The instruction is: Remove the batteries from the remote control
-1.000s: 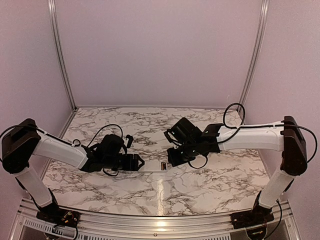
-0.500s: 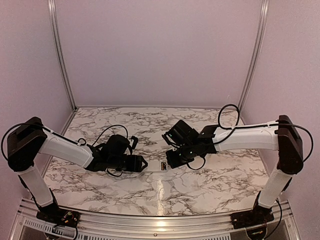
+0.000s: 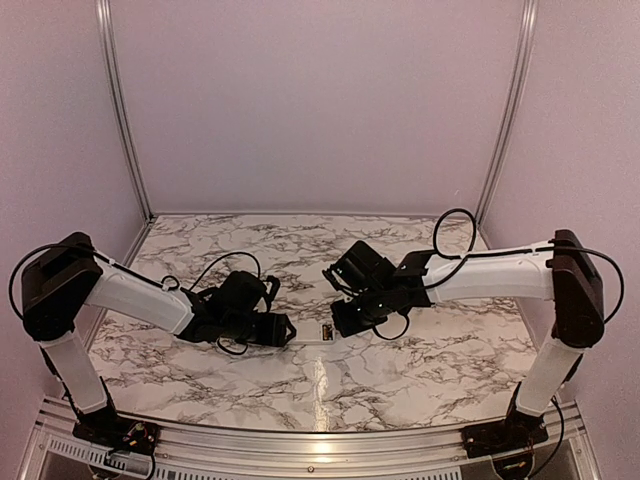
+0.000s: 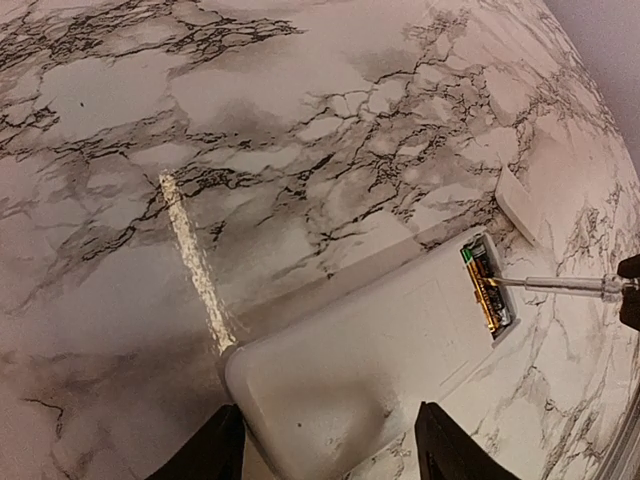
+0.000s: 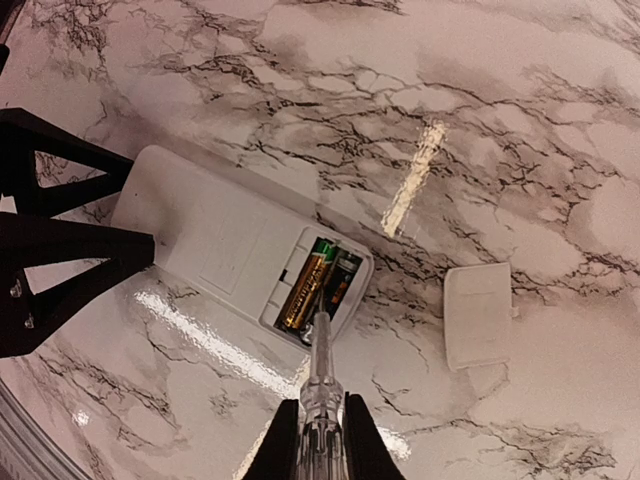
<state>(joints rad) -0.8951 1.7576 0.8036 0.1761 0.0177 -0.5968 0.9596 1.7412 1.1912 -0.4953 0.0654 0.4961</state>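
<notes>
Remote (image 5: 215,235) lies flat on the marble table (image 5: 500,100), its left end between the left gripper's open fingers. Both batteries (image 5: 318,283) sit in its open bay. A clear rod (image 5: 320,375), pinched by the right gripper (image 5: 320,440), has its tip at their end. A loose cover (image 5: 478,315) lies nearby.

The table (image 3: 430,375) has a glossy white marble-pattern top with grey-black veining, and one bright streak of reflected light (image 4: 195,265) lies near its front centre. Plain pale lilac panels form the back wall (image 3: 320,100) and both side walls, which meet at the rear corners behind two slim aluminium posts (image 3: 125,110). An aluminium rail (image 3: 320,455) runs along the table's near edge.
</notes>
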